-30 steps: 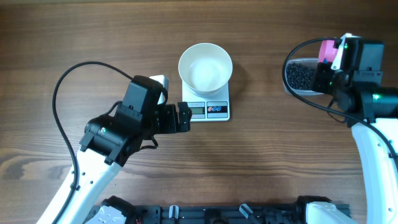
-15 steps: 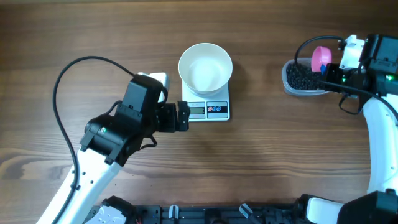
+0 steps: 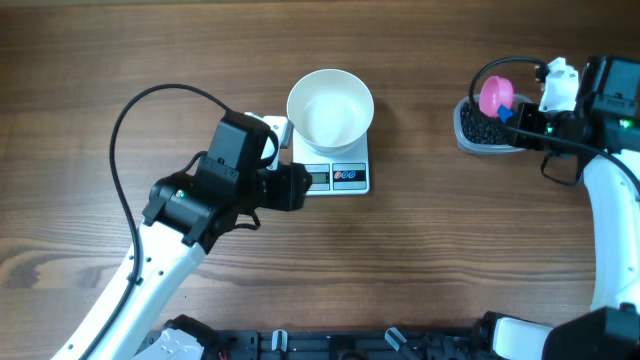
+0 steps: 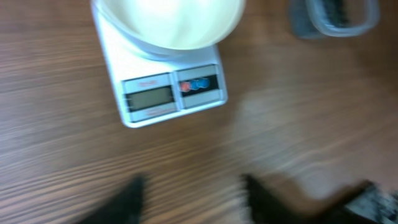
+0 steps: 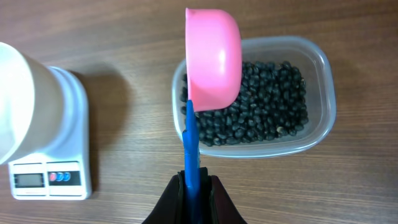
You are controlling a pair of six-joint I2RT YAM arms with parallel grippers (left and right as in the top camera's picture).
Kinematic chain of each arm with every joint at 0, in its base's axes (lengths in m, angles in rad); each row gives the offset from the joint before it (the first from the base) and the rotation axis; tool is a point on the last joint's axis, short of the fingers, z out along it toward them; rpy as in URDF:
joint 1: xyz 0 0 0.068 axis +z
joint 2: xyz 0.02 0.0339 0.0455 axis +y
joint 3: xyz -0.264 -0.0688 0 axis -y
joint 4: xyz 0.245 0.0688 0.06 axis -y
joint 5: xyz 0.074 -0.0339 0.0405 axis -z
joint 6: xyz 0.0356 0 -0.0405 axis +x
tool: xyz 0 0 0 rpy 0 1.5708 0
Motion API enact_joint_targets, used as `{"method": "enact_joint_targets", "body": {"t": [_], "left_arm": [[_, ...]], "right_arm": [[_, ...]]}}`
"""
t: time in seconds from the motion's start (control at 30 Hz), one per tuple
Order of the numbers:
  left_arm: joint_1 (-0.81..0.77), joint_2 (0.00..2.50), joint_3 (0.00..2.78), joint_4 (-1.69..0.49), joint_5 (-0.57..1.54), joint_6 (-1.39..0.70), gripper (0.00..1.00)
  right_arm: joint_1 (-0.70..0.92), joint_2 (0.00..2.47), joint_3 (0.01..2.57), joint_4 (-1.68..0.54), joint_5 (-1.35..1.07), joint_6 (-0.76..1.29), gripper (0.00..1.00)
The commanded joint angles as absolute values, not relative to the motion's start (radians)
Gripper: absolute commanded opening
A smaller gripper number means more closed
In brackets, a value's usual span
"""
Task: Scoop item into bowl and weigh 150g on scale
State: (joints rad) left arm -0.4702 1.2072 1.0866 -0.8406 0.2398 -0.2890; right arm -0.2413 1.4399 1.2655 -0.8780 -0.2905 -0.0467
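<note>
While the left gripper (image 3: pixel 298 187) is placed just left of the scale (image 3: pixel 345 178), its fingers (image 4: pixel 130 199) are held apart on nothing. The bowl (image 3: pixel 330 108) is set on the scale. The beans (image 5: pixel 267 106) are kept in the tub (image 5: pixel 322 68), and the scoop (image 5: pixel 213 59) above them is clamped by the right gripper (image 5: pixel 196 186).

At the middle of the worktop (image 3: pixel 420 270) a bowl (image 3: pixel 330 108) on the scale (image 3: pixel 340 178), left arm's fingers (image 3: pixel 292 187) just left of the scale's front edge, tub (image 3: pixel 463 140) well to the right, beans (image 5: pixel 261 112) in the tub, scoop (image 3: pixel 496 96) over the beans, its handle between the right arm's fingers (image 5: pixel 217 199)
</note>
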Motion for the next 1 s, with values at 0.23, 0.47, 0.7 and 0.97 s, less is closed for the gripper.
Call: {"method": "enact_joint_targets", "body": {"t": [0.23,0.47,0.7,0.97], "left_arm": [[-0.580,1.294,1.097,-0.848,0.311,-0.356,0.04],[-0.725,1.415,1.097,-0.786,-0.065,-0.611,0.04],[-0.732,1.547,1.097,-0.625,-0.082,-0.610,0.04],[-0.732,1.702,1.097,-0.525,-0.128,-0.611,0.04]], "right_arm": [[-0.242,1.147,1.270,-0.877,-0.344,0.040,0.04],[-0.242,1.056,1.269,-0.876,-0.343,0.056,0.04],[-0.242,1.058,1.269,-0.863,-0.339,0.051,0.04],[-0.242,1.058,1.269,-0.850,-0.339,0.056,0.04]]}}
